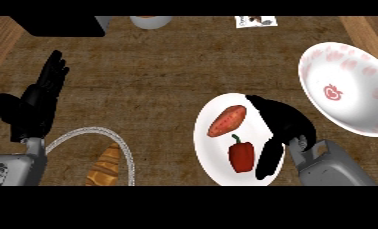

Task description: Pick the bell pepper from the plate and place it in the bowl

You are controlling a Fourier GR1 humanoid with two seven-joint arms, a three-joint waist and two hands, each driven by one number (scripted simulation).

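Bell pepper, red, green-stemmed (pixel 241 156): lying on round white plate (pixel 215 159), lower centre of frame, not yet lifted.
Black right hand (pixel 288 123) arches over plate's right rim, fingers half curled and spread from thumb (pixel 269 162), which lies just beside pepper; nothing held. Suggested handling: close in from pepper's right, keep clear of orange-red sweet potato (pixel 227 120) above it, lift straight up, then carry to white pink-patterned bowl (pixel 341 90), upper right. Black left hand (pixel 40 98) rests open, fingers up, at left edge.
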